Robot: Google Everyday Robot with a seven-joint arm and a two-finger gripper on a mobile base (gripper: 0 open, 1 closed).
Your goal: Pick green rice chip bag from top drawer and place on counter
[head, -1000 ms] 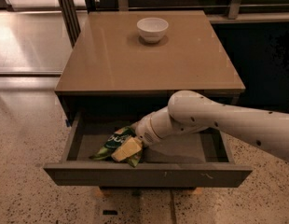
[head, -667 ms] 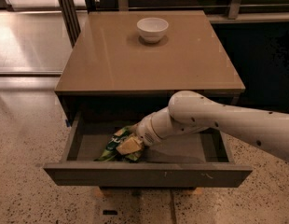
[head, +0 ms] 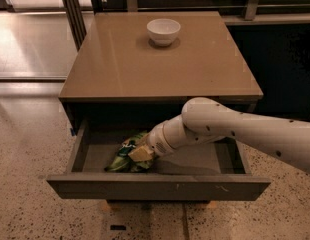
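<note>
Gripper sits inside the open top drawer, left of middle. Its fingers pinch the green rice chip bag, and one tan pad shows pressed onto the crumpled top. The bag is on the drawer floor, near the front panel. Versus a second ago, the bag is bunched tighter under the pad and the pad is at the same height. White bowl at the back of the counter is unmoved.
</note>
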